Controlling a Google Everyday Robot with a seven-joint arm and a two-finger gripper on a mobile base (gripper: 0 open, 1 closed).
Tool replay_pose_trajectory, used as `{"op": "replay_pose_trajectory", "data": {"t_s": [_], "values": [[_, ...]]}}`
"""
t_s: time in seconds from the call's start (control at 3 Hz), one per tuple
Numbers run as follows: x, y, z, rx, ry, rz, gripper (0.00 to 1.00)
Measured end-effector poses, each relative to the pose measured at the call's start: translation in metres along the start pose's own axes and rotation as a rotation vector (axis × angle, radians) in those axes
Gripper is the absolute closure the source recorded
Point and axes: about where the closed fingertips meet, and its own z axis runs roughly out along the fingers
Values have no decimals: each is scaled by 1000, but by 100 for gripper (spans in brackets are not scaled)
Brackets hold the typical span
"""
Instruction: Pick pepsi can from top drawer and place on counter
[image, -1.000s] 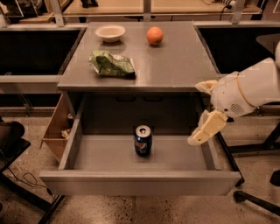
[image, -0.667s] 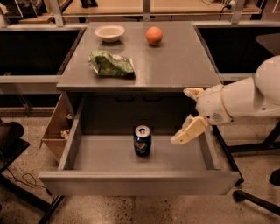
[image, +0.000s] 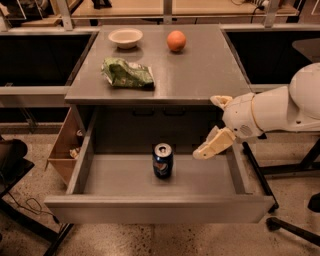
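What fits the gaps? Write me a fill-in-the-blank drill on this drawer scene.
The pepsi can stands upright in the top drawer, which is pulled ____.
The hand, fingers apart, hangs over the drawer beside the can and holds ____.
On the counter sit a white bowl, a green bag and a round ____ fruit.
Missing words: open; nothing; orange.
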Motion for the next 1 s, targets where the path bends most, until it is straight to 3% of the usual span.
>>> {"op": "replay_pose_trajectory", "data": {"t_s": [0.33, 0.67, 1.0], "values": [[8, 5, 37, -35, -77, 17, 0], [25, 9, 88, -70, -199, 35, 0], [42, 12, 131, -100, -296, 3, 0]]}}
